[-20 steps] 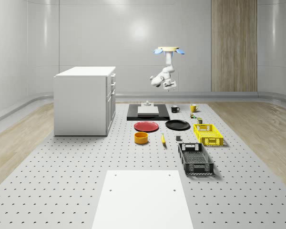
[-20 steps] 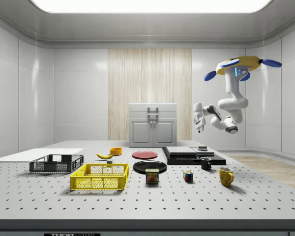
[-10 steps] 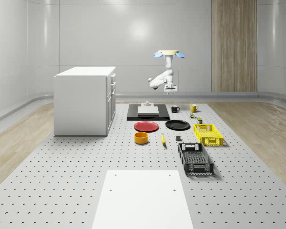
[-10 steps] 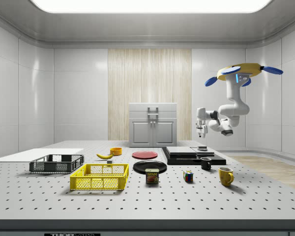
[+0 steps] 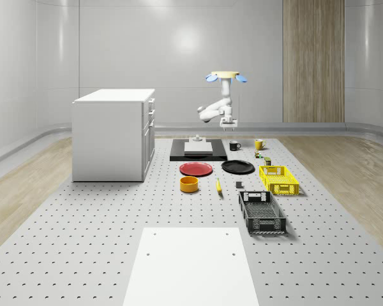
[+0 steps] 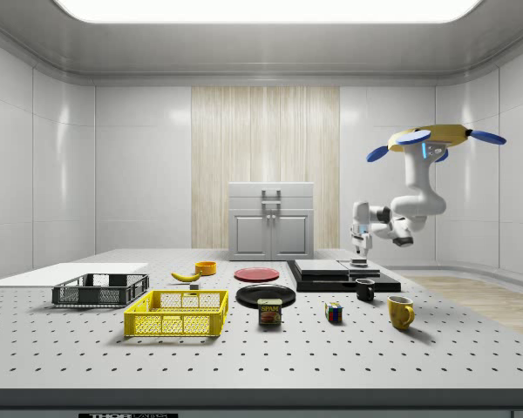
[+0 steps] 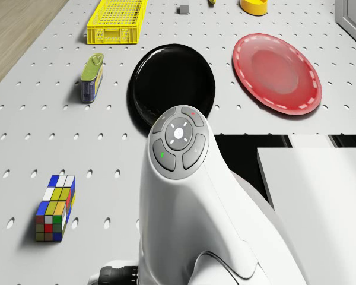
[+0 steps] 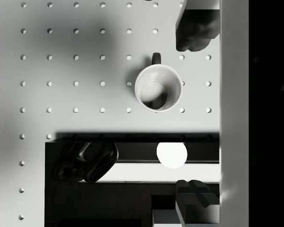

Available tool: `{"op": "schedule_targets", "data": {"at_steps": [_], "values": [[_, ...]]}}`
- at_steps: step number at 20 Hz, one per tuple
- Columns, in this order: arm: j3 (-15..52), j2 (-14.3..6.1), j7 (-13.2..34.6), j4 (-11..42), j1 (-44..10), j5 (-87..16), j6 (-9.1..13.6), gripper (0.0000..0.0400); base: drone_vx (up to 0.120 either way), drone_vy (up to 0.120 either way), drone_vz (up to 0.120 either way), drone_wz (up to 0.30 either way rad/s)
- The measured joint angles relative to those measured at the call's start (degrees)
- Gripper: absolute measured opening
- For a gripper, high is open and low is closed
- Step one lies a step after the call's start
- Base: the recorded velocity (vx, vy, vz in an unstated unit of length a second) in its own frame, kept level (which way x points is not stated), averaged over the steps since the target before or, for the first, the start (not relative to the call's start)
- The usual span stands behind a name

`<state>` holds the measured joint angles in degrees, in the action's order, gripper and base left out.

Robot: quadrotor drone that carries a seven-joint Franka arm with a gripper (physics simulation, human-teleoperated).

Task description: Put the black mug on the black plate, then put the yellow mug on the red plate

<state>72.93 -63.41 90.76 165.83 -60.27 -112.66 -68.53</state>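
The black mug (image 5: pixel 234 145) stands on the table beside the dark slab (image 5: pixel 198 155); it also shows as the black mug (image 6: pixel 365 290) and, from straight above, as the mug (image 8: pixel 158 88) with a pale inside. The yellow mug (image 5: pixel 260 144) stands a little to its right in the whole-scene view. The black plate (image 5: pixel 237 167) and the red plate (image 5: pixel 196 169) lie side by side nearer the camera, both bare. The drone (image 5: pixel 223 76) hovers above the slab's edge. My gripper (image 6: pixel 360 255) points down above the black mug, open, and the mug lies just beside the line between its fingers (image 8: pixel 196 28).
A white cabinet (image 5: pixel 115 134) stands at the whole-scene view's left. A Rubik's cube (image 7: pixel 55 208), a can (image 7: pixel 92 77), a yellow basket (image 5: pixel 279 179), a black crate (image 5: pixel 262 211), a yellow bowl (image 5: pixel 189 184) and a banana (image 5: pixel 218 185) lie around the plates.
The drone has sunk a little and drifted toward the back of the table. The arm has swung the gripper from tilted to pointing straight down, lower over the black mug.
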Motion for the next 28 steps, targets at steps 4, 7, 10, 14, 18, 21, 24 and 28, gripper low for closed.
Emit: {"op": "schedule_targets", "data": {"at_steps": [4, 7, 10, 14, 18, 21, 24, 28], "values": [[0.5, -1.2, 0.5, -0.1, -0.6, 0.6, -1.0, 0.04, 0.0, 0.0, -0.12, 0.0], [0.8, -2.1, 0.9, -0.1, -1.0, 1.1, -1.8, 0.04, 0.0, 0.0, -0.12, 0.0], [1.1, -3.0, 1.2, -0.2, -1.3, 1.5, -2.5, 0.04, 0.0, 0.0, -0.12, 0.0], [1.5, -4.1, 1.5, -0.3, -1.7, 2.1, -3.6, 0.04, 0.0, 0.03, -0.12, 0.0], [1.8, -5.2, 1.9, -0.4, -2.1, 2.7, -4.6, 0.04, 0.0, 0.03, -0.11, 0.0], [2.0, -6.0, 2.1, -0.4, -2.3, 3.1, -5.3, 0.04, 0.0, 0.0, 0.0, 0.0], [1.2, -7.1, 2.1, -0.6, -2.3, 2.5, -6.6, 0.04, 0.0, 0.0, 0.0, 0.0], [-0.9, -8.4, 2.0, -1.4, -2.7, 0.7, -8.7, 0.04, 0.0, 0.0, 0.0, 0.0]]}}
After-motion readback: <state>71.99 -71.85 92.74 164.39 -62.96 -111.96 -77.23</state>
